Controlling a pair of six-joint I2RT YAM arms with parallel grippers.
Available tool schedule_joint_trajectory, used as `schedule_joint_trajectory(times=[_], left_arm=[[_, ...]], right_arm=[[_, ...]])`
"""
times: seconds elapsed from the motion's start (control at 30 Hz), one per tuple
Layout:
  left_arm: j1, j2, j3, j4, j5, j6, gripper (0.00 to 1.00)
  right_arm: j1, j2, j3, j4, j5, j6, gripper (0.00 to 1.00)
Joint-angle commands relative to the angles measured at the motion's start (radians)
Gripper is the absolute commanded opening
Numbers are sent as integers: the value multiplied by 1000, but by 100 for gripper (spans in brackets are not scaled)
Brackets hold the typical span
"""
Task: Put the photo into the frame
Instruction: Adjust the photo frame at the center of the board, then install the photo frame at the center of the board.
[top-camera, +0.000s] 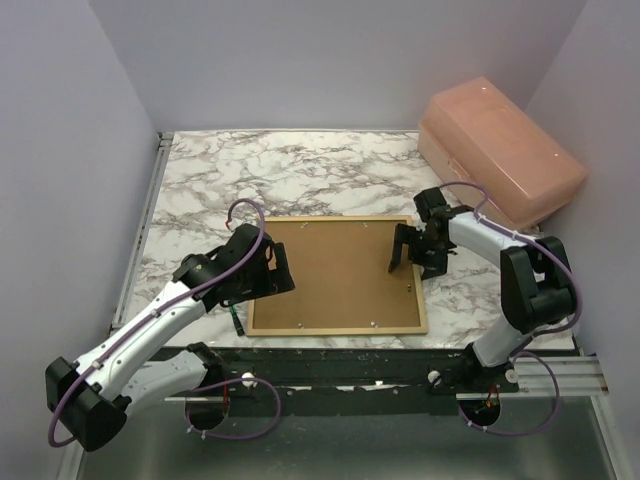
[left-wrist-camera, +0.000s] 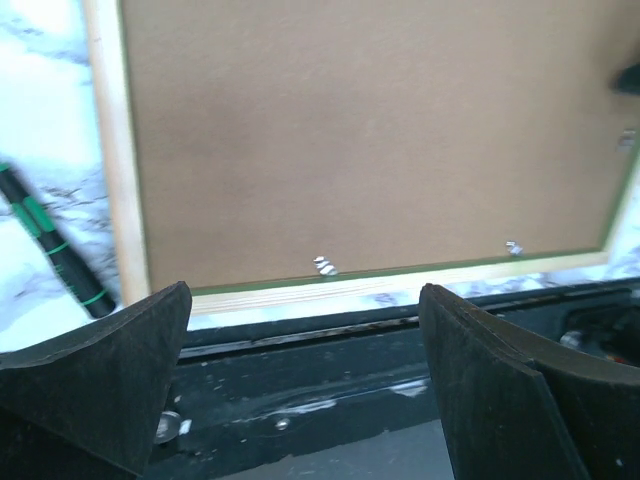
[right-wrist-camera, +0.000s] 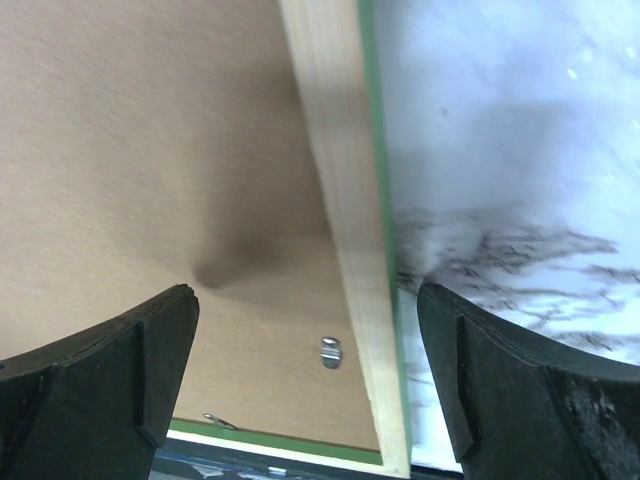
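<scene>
The frame (top-camera: 335, 329) lies face down on the marble table, pale wood rails up, with a thin green edge showing. A plain brown backing board (top-camera: 335, 272) fills it, so the photo is hidden. My left gripper (top-camera: 277, 268) hovers open at the frame's left rail, holding nothing. In the left wrist view its gripper (left-wrist-camera: 300, 380) stands over the table's dark front edge, past the frame's near rail (left-wrist-camera: 330, 290). My right gripper (top-camera: 405, 255) hangs open over the frame's right side. In the right wrist view its gripper (right-wrist-camera: 308, 370) straddles the right rail (right-wrist-camera: 345, 250) without touching it.
A black tool with green bands (top-camera: 238, 320) lies on the marble just left of the frame's near-left corner. A pink lidded box (top-camera: 500, 150) stands at the back right. Small metal tabs (left-wrist-camera: 325, 265) sit along the board's edge. Walls close in on three sides.
</scene>
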Motion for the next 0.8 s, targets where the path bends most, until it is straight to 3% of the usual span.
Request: schedule_joint_trajectory(times=[0.0,0.13,0.53,0.6,0.77], left_arm=[[3,-77,-37,105,87,-33,98],[3,-84,-52,95,87,-55,98],[3,-83,-115,146,145,-78,99],[2,-83,-123,147,146,-80,99],[2,-96,-145,161,157,-86,98]], right_arm=[[17,-71,-69,-26,116,31,100],[51,-108,-114,-45,151,56,98],[137,-129,-155,-49,205,126,71],[138,-119,-150,-55,216,124,62],[139,-125,-155,-52,229,126,24]])
